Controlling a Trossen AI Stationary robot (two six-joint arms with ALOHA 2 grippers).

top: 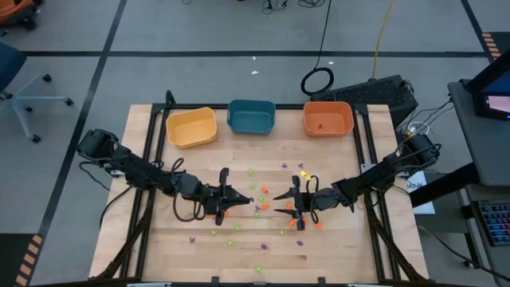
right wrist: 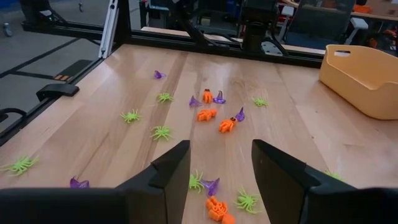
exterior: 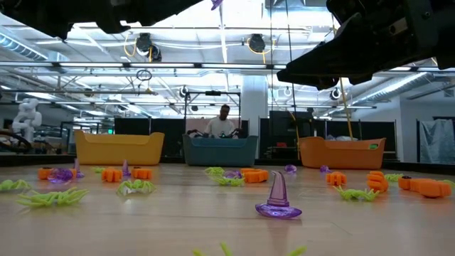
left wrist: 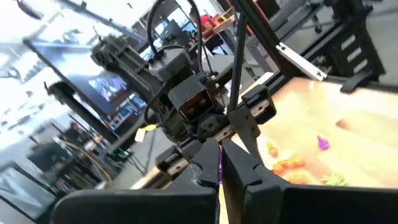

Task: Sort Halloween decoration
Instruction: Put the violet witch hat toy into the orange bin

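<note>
Tiny orange, light-green and purple trinkets (top: 256,209) lie scattered across the middle of the wooden table (top: 143,143), between both arms. The left gripper (top: 245,199) is closed on a thin purple piece, held off the table. The right gripper (top: 279,202) hovers with fingers partly open, an orange trinket just ahead

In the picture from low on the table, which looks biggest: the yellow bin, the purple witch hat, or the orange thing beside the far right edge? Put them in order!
As they look in the low view:
1. Yellow bin, biggest.
2. Purple witch hat.
3. Orange trinket, smallest.
The hat sits much nearer the camera, so it only looks large; the far-off bin is surely far bigger in reality.
</note>
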